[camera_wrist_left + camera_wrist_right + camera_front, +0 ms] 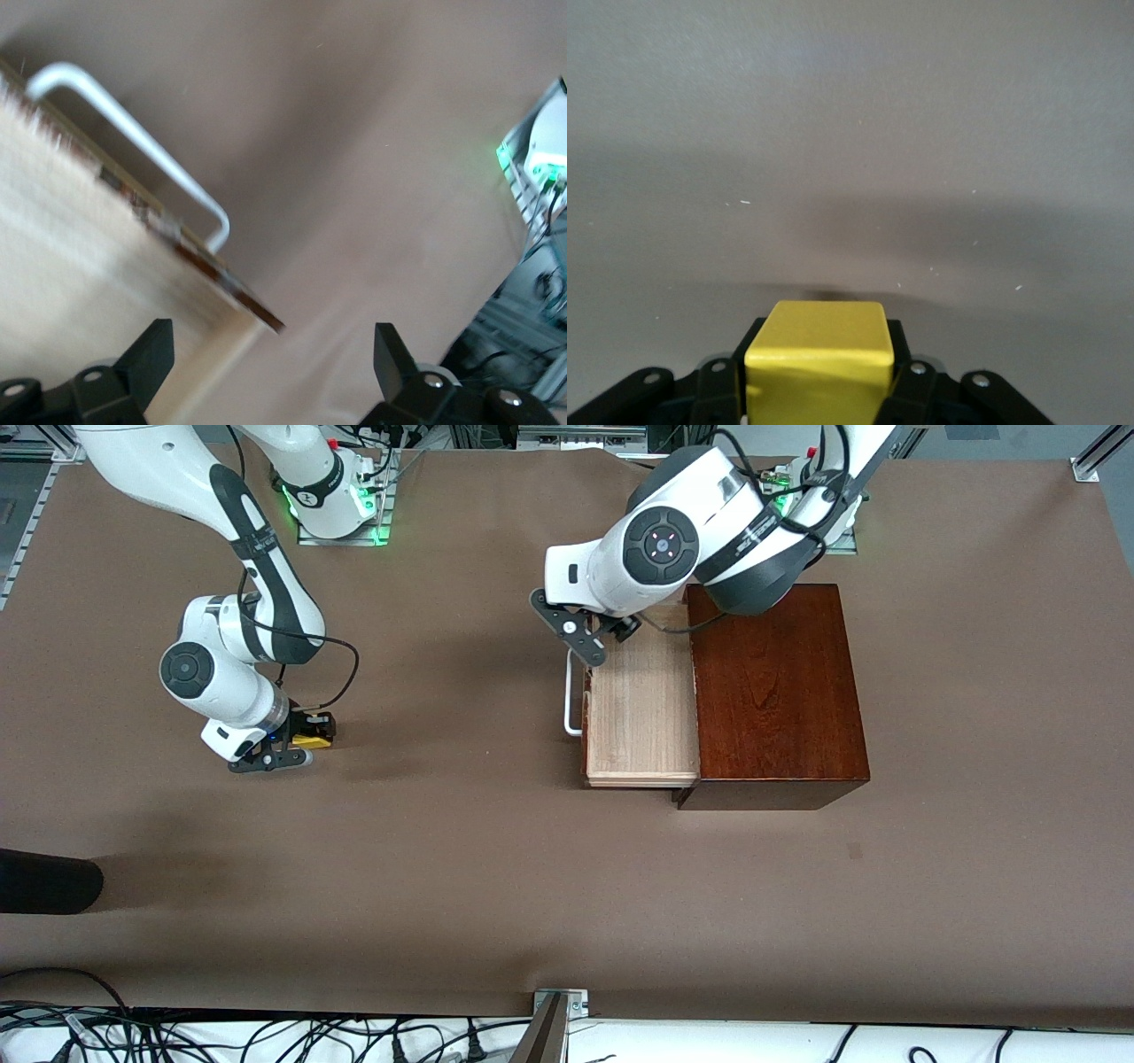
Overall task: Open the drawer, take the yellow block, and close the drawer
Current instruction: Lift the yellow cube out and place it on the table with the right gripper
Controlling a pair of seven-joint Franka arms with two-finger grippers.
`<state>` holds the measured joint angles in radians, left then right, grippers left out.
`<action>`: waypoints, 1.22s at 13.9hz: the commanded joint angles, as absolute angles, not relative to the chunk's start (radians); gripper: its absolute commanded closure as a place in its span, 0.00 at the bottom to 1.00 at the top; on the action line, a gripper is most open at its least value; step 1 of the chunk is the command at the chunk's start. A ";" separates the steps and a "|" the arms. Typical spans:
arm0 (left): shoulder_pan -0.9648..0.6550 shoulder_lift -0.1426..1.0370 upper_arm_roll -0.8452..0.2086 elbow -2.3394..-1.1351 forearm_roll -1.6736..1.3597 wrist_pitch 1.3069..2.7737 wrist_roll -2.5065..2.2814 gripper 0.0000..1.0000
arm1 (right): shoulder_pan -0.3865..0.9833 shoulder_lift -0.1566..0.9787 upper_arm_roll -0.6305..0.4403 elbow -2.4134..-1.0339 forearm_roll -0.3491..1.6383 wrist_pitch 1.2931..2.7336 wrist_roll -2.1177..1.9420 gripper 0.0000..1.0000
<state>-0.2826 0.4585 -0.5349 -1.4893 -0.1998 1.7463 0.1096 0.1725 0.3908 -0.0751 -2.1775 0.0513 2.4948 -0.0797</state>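
Bench (pixel 496 886): broad flat surface under a plain brown covering, bare over most of its spread. Metal framing borders it, and black cables (pixel 266 1036) lie along the edge nearest the front camera. A dark rounded object (pixel 44 881) juts in at the right arm's end of that edge.

Wooden box (pixel 775 691): dark reddish-brown, standing toward the left arm's end of the bench.

Drawer (pixel 642 708): pulled out of the box toward the right arm's end, its pale light-wood inside in plain sight. White bar handle (pixel 571 695) on its front.

Left tool (pixel 592 631): over the corner of the drawer farthest from the front camera, close to the handle. In the left wrist view its fingers (pixel 151 350) stand wide apart with nothing between them, one over the pale wood, the other over brown bench.

Yellow block (pixel 312 739): small bright cube, well apart from the drawer, at the right arm's end of the bench.

Right tool (pixel 297 742): low at the bench surface, clamped on the yellow block. In the right wrist view the block (pixel 819 363) sits squarely between the black fingers (pixel 908 390), pressed on both sides, with bare brown bench ahead of it.
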 commanded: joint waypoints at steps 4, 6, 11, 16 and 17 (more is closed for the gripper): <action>-0.374 0.599 -0.535 -1.450 0.074 1.952 0.539 0.00 | 0.166 0.431 -0.072 -2.180 0.043 2.531 -0.069 0.46; -0.420 0.687 -0.535 -1.447 0.214 2.064 0.660 0.00 | 0.152 0.417 -0.075 -2.183 0.043 2.530 -0.072 0.00; -0.482 0.736 -0.511 -1.459 0.359 2.105 0.709 0.00 | 0.137 0.224 -0.077 -2.117 0.038 2.381 -0.193 0.00; -0.462 0.730 -0.500 -1.462 0.350 1.944 0.588 0.00 | 0.138 -0.021 -0.071 -2.056 0.038 2.107 -0.099 0.00; -0.451 0.729 -0.500 -1.460 0.351 1.912 0.595 0.00 | 0.140 -0.055 -0.069 -2.021 0.037 2.023 -0.092 0.00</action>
